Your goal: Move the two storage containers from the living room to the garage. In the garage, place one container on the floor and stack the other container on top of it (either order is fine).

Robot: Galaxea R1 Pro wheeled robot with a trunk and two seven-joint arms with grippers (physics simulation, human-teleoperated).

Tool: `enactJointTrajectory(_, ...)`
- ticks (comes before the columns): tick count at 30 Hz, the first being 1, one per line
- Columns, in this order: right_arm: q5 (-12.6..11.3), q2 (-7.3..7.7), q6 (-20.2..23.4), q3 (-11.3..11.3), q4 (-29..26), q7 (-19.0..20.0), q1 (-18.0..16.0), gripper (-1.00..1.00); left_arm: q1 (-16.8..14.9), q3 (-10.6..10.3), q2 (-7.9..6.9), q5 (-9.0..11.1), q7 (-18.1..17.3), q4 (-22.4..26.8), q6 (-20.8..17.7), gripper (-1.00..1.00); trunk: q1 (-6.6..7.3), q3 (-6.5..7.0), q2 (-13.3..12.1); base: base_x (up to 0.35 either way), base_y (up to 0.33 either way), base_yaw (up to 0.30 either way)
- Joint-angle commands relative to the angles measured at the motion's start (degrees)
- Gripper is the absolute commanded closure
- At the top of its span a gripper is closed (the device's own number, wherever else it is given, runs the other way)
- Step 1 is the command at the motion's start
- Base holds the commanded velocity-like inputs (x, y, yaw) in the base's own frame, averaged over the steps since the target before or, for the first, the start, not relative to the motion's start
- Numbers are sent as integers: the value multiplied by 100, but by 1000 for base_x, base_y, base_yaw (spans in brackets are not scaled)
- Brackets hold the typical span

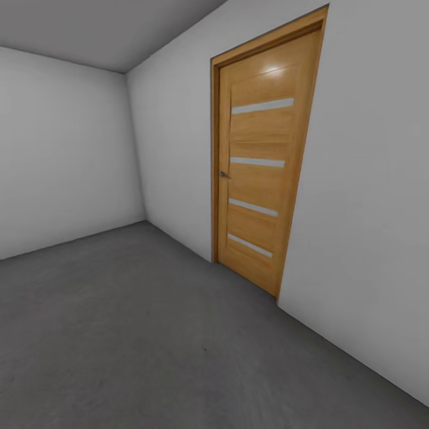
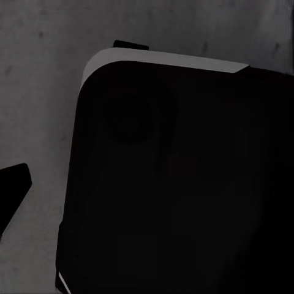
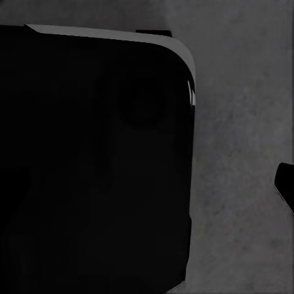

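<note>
Basically a transit frame. Head camera faced a bare room corner: white walls [image 1: 71,155], dark grey concrete floor [image 1: 149,333], and a shut wooden door [image 1: 259,161] with four pale glass strips and a small handle [image 1: 224,174] on its left edge. That floor and those plain walls fit the garage, so my guess is the robot was already inside or just entering.

No orange-red bins in any camera, so I can't say where either one was: not yet fetched, or already set down out of frame.

Both wrist cameras looked down at the same grey concrete, each mostly blocked by a big black rounded body [image 2: 184,184] with a light rim, probably the robot's own base [image 3: 92,171]. Arms likely hung low beside it for driving. A dark sliver [image 2: 13,184] at the picture's edge may be a left pincer finger, and another [image 3: 285,184] a right one. Can't tell if either pincer was open or closed, and nothing was visible between or near the fingers.
</note>
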State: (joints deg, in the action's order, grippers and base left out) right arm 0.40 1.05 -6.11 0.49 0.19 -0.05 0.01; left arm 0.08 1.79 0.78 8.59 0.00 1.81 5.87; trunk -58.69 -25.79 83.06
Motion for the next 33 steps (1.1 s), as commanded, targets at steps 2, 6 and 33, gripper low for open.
enactJointTrajectory(2, 4, 0, -16, 7, 5, -3, -1, -100, 1, 14, 2, 39, 0, 4, 10, -100, -4, -4, 2, 323, 5, 0)
enactJointTrajectory(6, 4, 0, -14, 12, 7, -4, -1, -100, 2, 14, 1, 87, 0, 4, 10, -100, -4, -4, 2, 324, 1, 0)
enactJointTrajectory(33, -7, 28, -50, -3, 7, 42, -1, -100, 4, 14, 1, 108, 0, 4, 10, -100, -4, -4, 2, 324, 25, 0)
